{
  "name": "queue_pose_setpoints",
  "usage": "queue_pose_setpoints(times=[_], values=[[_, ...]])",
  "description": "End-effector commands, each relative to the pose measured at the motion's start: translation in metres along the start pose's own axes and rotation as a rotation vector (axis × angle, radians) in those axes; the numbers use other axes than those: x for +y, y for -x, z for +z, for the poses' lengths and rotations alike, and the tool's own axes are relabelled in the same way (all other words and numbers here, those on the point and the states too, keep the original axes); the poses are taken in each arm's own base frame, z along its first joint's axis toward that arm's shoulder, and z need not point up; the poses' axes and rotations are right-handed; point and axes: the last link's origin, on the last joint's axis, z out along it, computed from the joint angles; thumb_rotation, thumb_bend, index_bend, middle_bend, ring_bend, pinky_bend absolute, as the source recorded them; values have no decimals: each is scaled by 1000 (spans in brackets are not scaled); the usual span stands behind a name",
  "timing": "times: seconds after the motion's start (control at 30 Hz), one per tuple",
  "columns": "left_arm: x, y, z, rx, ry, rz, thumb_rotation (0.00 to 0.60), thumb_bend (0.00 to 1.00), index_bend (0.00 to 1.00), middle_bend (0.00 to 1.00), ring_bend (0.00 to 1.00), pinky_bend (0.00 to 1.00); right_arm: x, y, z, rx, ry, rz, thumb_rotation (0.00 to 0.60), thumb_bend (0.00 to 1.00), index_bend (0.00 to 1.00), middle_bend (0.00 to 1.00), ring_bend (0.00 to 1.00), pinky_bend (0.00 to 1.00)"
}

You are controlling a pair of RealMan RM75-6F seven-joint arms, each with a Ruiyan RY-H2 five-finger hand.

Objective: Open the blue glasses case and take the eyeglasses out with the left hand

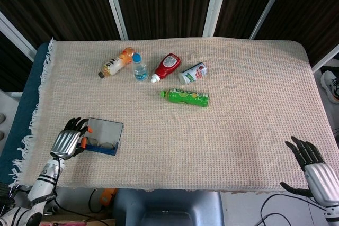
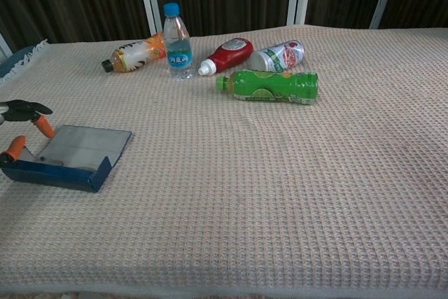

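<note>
The blue glasses case [image 1: 104, 136] lies open near the table's front left corner, its grey-lined lid flat on the cloth. The eyeglasses [image 1: 99, 143] show inside its blue tray. My left hand [image 1: 69, 139] hovers just left of the case with its fingers apart and holds nothing. In the chest view only its orange-tipped fingers [image 2: 43, 125] show at the left edge, beside the case [image 2: 71, 156]. My right hand [image 1: 310, 164] hangs off the front right corner of the table, fingers spread and empty.
At the back stand or lie an orange drink bottle [image 1: 116, 62], a small water bottle [image 1: 140, 68], a red ketchup bottle [image 1: 167, 66], a white can [image 1: 193, 72] and a green bottle [image 1: 186, 97]. The cloth's fringed left edge [image 1: 33, 125] is close to my left hand.
</note>
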Motion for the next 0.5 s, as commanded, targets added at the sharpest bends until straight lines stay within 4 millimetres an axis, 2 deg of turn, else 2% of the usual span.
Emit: queue_pose_setpoints(times=[0.03, 0.5], values=[[-6, 6, -10, 3, 5, -7, 600, 680, 341, 88, 0, 0, 0, 0, 0, 1, 1, 0, 600, 176, 0, 0, 0, 0], [-15, 25, -23, -32, 8, -8, 600, 682, 365, 88, 0, 0, -2, 1, -1, 2, -6, 0, 600, 176, 0, 0, 0, 0]])
